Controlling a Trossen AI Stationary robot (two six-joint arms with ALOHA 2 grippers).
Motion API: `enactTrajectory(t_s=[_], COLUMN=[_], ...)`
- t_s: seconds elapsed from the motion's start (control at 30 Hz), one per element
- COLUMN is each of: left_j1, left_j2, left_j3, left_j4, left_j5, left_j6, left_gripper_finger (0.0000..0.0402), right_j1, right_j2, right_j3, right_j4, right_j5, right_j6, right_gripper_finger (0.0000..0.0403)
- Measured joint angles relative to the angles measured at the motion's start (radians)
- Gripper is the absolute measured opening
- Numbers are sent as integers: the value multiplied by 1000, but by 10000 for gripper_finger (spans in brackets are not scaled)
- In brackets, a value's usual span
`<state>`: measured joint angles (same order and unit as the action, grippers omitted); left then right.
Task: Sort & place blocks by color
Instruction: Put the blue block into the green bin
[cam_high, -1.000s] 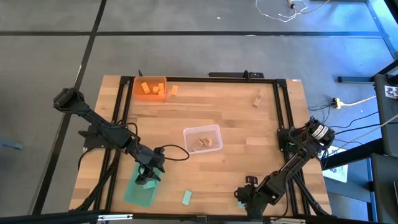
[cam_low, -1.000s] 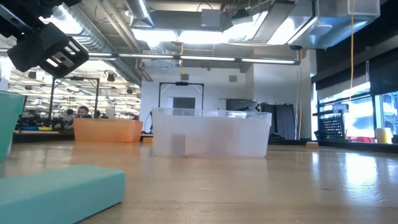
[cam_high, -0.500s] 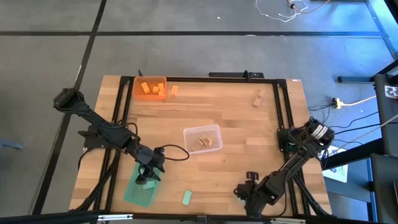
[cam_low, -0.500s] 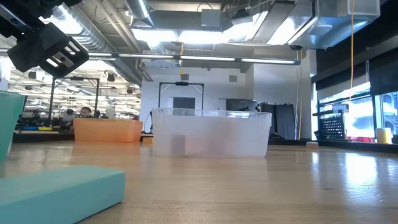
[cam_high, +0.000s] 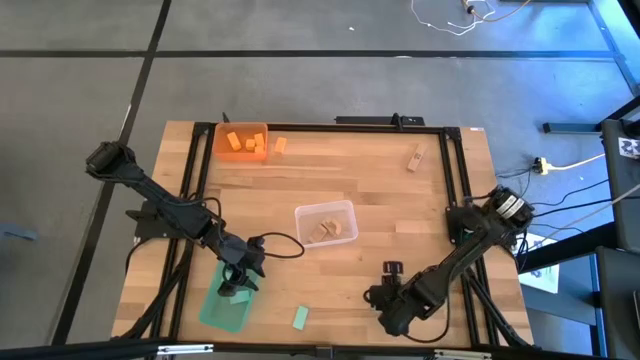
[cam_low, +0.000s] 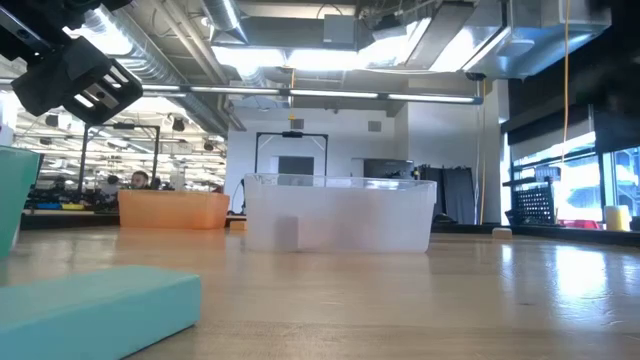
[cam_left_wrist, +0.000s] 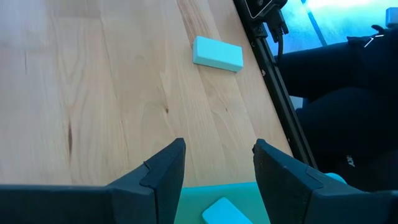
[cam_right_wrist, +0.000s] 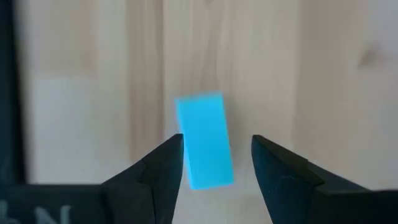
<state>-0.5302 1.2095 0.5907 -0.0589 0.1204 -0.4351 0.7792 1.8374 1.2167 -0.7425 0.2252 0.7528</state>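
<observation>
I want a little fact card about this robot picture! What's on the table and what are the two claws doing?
Table: wooden table
Orange bin: holds orange blocks; one orange block lies beside it
Clear bin: holds tan blocks
Green bin: under the left gripper, a green block inside
Loose green block: on the table near the green bin
Tan block: alone near the far right corner
Left gripper: open, empty
Right gripper: open, over another green block

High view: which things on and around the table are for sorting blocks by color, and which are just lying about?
For the job: orange blocks, tan blocks, mint block; orange bin, clear bin, green bin; left end effector above the green bin; right end effector above a second mint block.
Lying about: white cable on the floor, yellow plug beside the table.
</observation>
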Motion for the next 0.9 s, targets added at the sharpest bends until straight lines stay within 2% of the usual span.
enactTrajectory(t_s=[0.23,0.43,0.67,0.9], left_j1=[0,0,0,0], left_j2=[0,0,0,0], left_j3=[0,0,0,0], left_j4=[-1,-3,-3,-3], left_j5=[3,3,4,4], left_j6=[0,0,0,0], left_gripper_finger=[178,178,178,178], right_j1=[29,50,48,48], right_j2=[-14,-14,-14,-15], right_j3=[17,-25,-99,-165], right_j4=[-13,1,37,152], right_j5=[-16,-8,10,10], right_j6=[78,159,160,158], right_gripper_finger=[189,189,189,189])
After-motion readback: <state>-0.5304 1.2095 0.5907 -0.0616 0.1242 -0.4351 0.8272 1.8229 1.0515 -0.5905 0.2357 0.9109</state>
